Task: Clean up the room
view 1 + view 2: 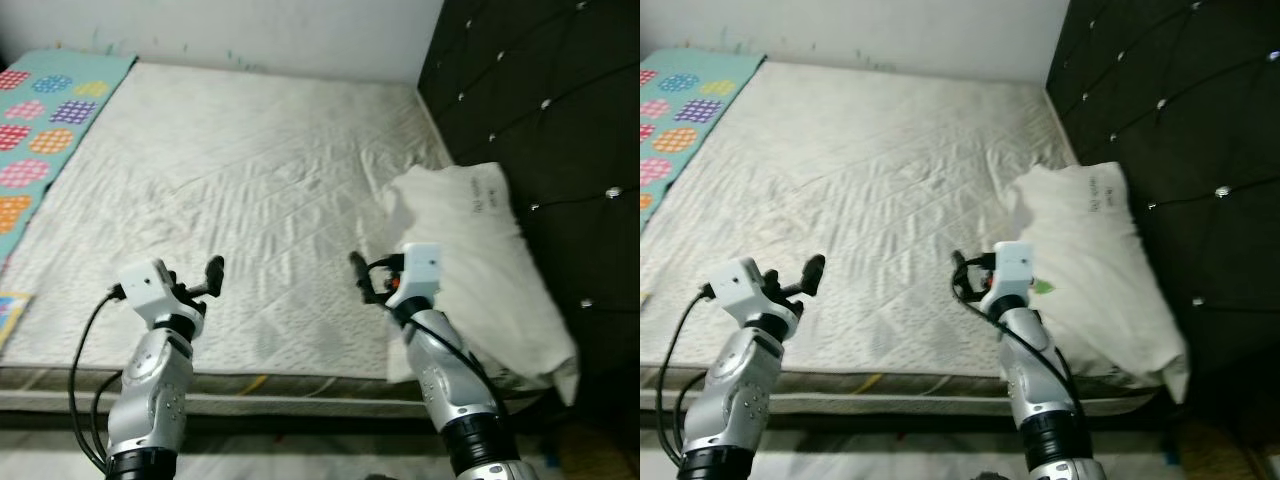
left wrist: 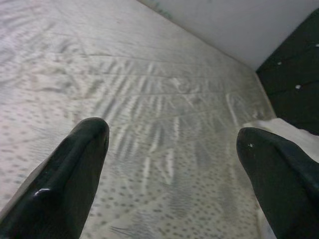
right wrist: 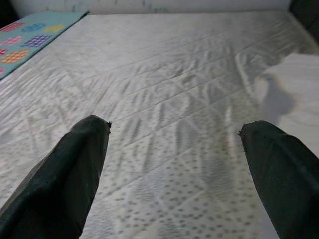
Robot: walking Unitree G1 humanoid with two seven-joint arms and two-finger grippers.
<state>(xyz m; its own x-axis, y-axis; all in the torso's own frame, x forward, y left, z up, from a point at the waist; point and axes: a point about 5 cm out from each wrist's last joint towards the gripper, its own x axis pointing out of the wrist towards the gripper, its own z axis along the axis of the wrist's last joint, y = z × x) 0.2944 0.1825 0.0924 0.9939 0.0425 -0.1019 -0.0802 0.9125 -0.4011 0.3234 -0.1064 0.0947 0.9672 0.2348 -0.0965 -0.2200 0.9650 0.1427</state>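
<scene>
A bare white quilted mattress (image 1: 230, 190) lies before me. A white pillow (image 1: 480, 260) rests at its right side against the dark tufted headboard (image 1: 560, 110). My left gripper (image 1: 212, 272) hovers over the mattress's near edge, open, with nothing between its fingers (image 2: 75, 169). My right gripper (image 1: 358, 272) hangs just left of the pillow's near end, open and empty too, its fingers (image 3: 75, 164) spread wide above the sheet. The pillow's edge (image 3: 294, 89) shows beyond the right fingertip.
A teal blanket with coloured dot patches (image 1: 45, 120) lies along the mattress's far left side. A white wall (image 1: 250, 30) runs behind the bed. The mattress's front edge (image 1: 260, 385) is close below my arms, and floor shows beneath it.
</scene>
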